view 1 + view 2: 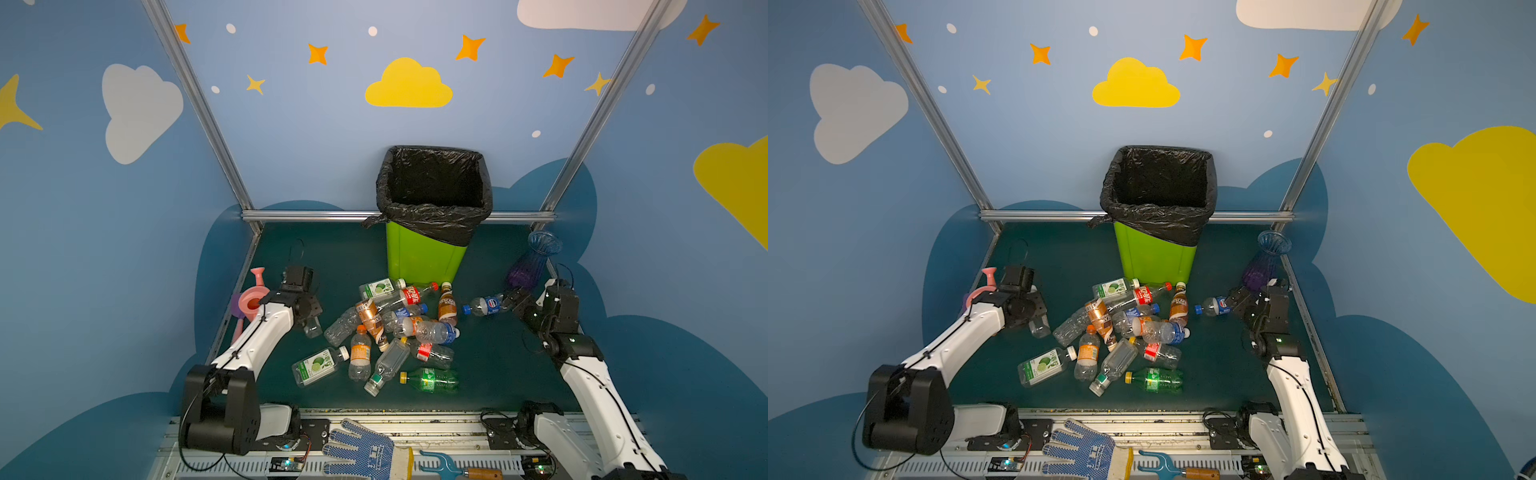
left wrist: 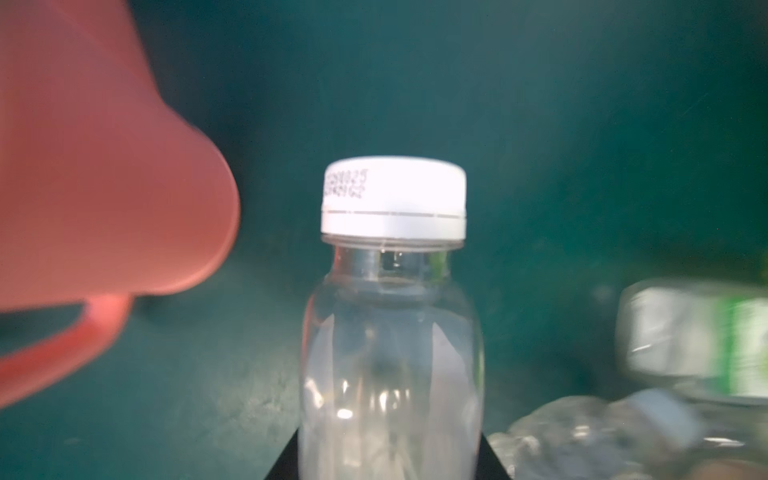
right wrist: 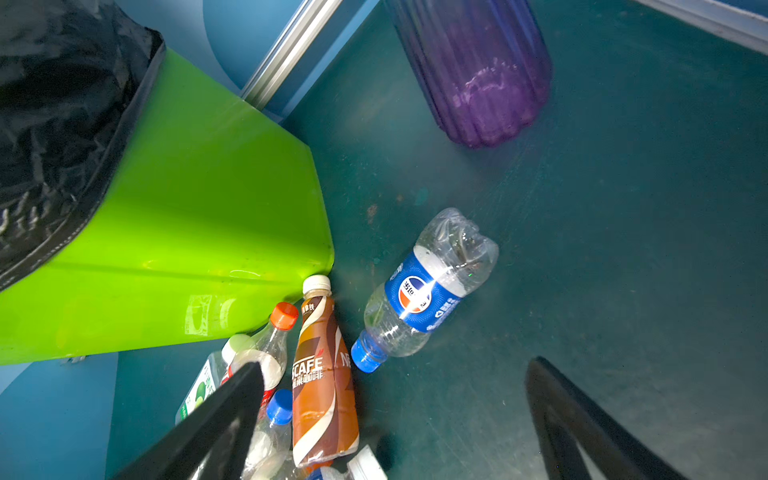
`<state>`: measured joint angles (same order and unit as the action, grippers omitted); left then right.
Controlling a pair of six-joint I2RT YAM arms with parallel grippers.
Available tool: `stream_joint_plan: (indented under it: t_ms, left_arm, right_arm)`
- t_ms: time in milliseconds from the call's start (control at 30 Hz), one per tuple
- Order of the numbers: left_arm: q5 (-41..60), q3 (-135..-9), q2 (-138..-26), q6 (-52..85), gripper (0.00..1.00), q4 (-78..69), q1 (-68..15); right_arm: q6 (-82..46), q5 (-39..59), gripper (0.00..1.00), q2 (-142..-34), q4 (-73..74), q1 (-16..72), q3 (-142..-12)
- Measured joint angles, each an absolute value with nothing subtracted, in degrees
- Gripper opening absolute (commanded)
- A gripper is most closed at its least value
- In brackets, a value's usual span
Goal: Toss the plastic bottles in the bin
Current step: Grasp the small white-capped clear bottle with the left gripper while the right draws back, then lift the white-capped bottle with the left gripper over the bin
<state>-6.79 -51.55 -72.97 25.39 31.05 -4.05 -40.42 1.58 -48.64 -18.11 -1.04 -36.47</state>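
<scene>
The left gripper [image 1: 311,321] is closed on a small clear bottle [image 2: 390,340] with a white cap. Its dark fingers [image 2: 289,465] press the bottle's body from either side. Whether the bottle is off the mat [image 1: 498,365] cannot be told. This grip is well to the left of the bin [image 1: 419,259] and nearer the camera than it. A pink watering can [image 1: 250,302] stands just beside the held bottle, on the side away from the bin.

The right gripper [image 3: 395,390] has its jaws spread wide and holds nothing. It is to the right of the bin and nearer the camera. A blue-labelled bottle [image 1: 485,306] lies on the mat just past its fingertips, not between them.

The other plastic bottles [image 1: 390,332] lie in a loose heap directly in front of the bin. A brown coffee bottle [image 3: 322,382] and a red-capped bottle [image 3: 270,345] lie right by its green base. The bin stands upright with a black liner folded over its rim. A ribbed purple vase [image 1: 528,266] stands to the right of the bin
</scene>
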Motion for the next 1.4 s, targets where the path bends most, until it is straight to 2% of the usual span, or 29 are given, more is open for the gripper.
stream_joint_plan:
  t_ms: [267, 433, 533, 667, 767, 800, 833, 933, 1033, 1100, 1300, 1400]
  left_arm:
    - [-2.90, -64.82, -61.04, 24.67, 0.39, 17.30, 2.90]
    - [0.97, -74.43, -61.98, 27.97, 0.34, 2.94, 2.98]
    - [4.86, -83.40, -69.10, 31.94, 0.36, -4.49, 0.91]
    - [11.49, -111.35, -90.70, 31.94, 0.50, -3.46, -9.82]
    - [16.49, -134.54, -108.09, 30.61, 0.78, 5.23, -17.58]
    - [17.54, -140.57, -112.44, 30.48, 0.95, 8.34, -19.31]
    - [18.68, -146.80, -116.84, 30.02, 1.00, 12.43, -21.02]
    - [19.84, -156.16, -122.76, 29.39, 1.00, 21.19, -22.52]
    - [19.77, -156.24, -121.08, 27.97, 1.00, 24.38, -21.87]
    - [19.51, -150.52, -116.16, 26.68, 1.00, 23.70, -21.52]
    - [13.54, -111.96, -90.06, 23.03, 1.00, 6.81, -21.56]
    - [8.84, -96.33, -80.62, 21.28, 1.00, 0.38, -20.97]
  right_arm:
    - [-40.05, 3.07, 0.97, -46.94, -18.39, -4.10, -36.47]
    - [-40.03, 4.23, 0.97, -45.56, -19.14, -5.43, -36.47]
    - [-39.97, 4.54, 0.97, -43.79, -20.12, -5.93, -36.49]
    - [-39.86, 5.32, 0.97, -41.52, -21.26, -6.31, -37.23]
    - [-39.72, 6.87, 0.97, -41.21, -21.30, -6.63, -38.87]
    - [-39.57, 7.29, 0.97, -41.28, -21.52, -6.68, -39.42]
    - [-39.20, 7.75, 0.97, -41.28, -21.85, -6.76, -40.01]
    - [-38.28, 8.56, 0.97, -41.15, -22.96, -7.05, -41.01]
    - [-38.15, 8.82, 0.97, -40.73, -23.83, -7.14, -40.86]
    - [-38.59, 8.93, 0.97, -40.36, -23.86, -7.20, -40.14]
    - [-41.12, 9.28, 0.97, -41.93, -23.42, -7.31, -35.33]
    - [-42.04, 9.41, 0.97, -44.51, -23.33, -7.31, -34.76]
